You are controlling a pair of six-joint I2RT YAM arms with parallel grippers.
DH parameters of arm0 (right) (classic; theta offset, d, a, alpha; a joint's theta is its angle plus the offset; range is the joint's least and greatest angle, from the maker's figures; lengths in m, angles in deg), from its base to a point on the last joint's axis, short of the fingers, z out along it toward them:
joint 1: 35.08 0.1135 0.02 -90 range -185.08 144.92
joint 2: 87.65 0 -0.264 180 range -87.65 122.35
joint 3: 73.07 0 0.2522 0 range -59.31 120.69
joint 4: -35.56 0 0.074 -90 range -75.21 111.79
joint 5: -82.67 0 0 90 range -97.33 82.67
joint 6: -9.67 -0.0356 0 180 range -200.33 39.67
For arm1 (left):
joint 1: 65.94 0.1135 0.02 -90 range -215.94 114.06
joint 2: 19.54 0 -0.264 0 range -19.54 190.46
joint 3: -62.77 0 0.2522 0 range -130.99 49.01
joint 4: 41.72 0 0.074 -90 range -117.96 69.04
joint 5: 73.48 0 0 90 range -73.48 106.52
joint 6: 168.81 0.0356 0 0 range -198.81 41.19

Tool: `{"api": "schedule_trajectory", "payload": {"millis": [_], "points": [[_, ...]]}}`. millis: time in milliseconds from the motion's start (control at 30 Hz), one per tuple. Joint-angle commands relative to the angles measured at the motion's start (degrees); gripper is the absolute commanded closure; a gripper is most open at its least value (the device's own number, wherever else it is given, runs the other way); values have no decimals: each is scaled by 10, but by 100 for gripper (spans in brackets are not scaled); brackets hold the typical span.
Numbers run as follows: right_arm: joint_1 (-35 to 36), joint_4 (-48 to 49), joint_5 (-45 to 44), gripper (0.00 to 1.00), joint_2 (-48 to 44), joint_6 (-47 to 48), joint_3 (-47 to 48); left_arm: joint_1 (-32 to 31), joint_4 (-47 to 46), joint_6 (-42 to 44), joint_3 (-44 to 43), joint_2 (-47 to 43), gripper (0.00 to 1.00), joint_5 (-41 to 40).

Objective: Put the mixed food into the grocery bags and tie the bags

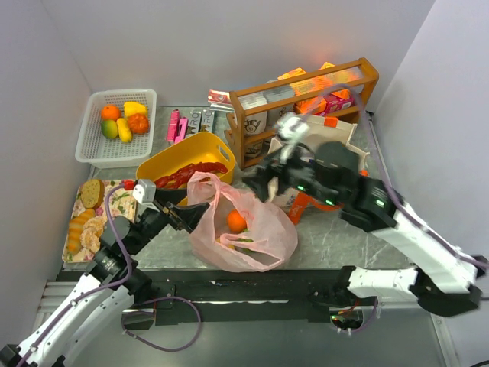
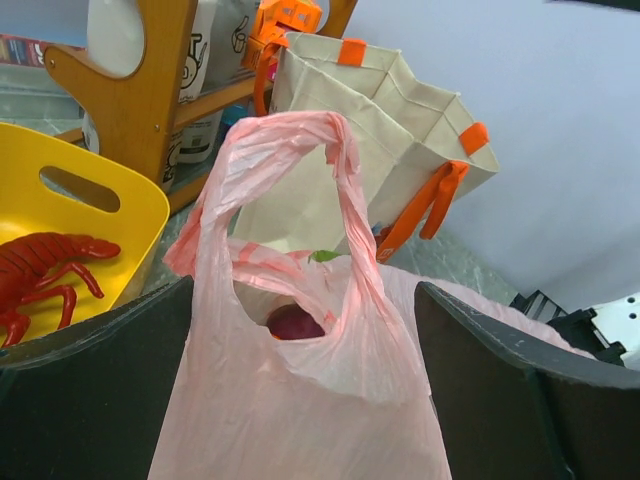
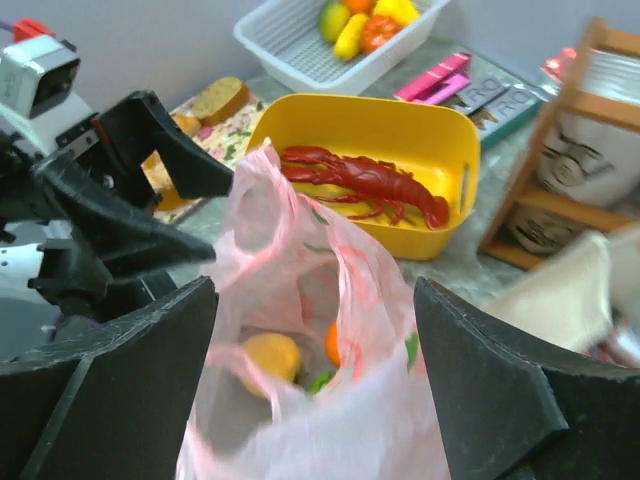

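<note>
Now | left gripper (image 1: 192,218) apart at pink bag (image 1: 263,233) rim | right gripper (image 1: 258,186) apart over bag | yellow tub (image 1: 200,145) adjoining

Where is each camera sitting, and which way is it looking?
Top camera: high behind the arms, looking down at the table; both arms show, left gripper and right gripper beside the pink bag.
Left wrist camera: on the left arm, facing over the bag toward the cream tote; its two dark fingers show.
Right wrist camera: on the right arm, facing over the bag toward the yellow tub and lobster; its own fingers and the left gripper show.
Both wrist views share the bag, tub and lobster.
</note>
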Motion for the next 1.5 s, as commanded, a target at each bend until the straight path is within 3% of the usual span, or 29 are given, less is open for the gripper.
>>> {"api": "schedule_trajectory", "payload": {"millis": [0, 267, 367, 467, 500, 533, 600, 733, 867, 1167, 1467], "points": [[2, -3, 61, 18, 99, 24, 37, 4, -22, -2, 1, -8, 4, -3], [2, 26, 138, 21, 200, 37, 49, 4, -41, 5, 2, 6, 4, 5], [0, 53, 149, 27, 214, 39, 39, 3, -46, 15, -6, 24, 4, 30], [1, 56, 150, 51, 218, 44, 45, 4, -39, 33, -14, 32, 4, 35], [1, 48, 148, 69, 216, 44, 49, 4, -31, 37, -18, 32, 4, 28], [1, 42, 145, 76, 211, 44, 58, 3, -30, 39, -18, 30, 4, 18], [1, 27, 144, 88, 200, 44, 65, 4, -43, 48, -14, 23, 4, 5], [1, 7, 141, 98, 191, 44, 88, 3, -76, 71, -25, 43, 4, 23], [1, 22, 130, 100, 171, 43, 76, 3, -69, 97, -69, 117, 4, 74], [2, 11, 134, 100, 162, 44, 87, 4, -114, 118, -107, 177, 4, 134], [1, 9, 132, 100, 169, 33, 84, 4, -246, 38, -53, 220, 4, 155]]}}
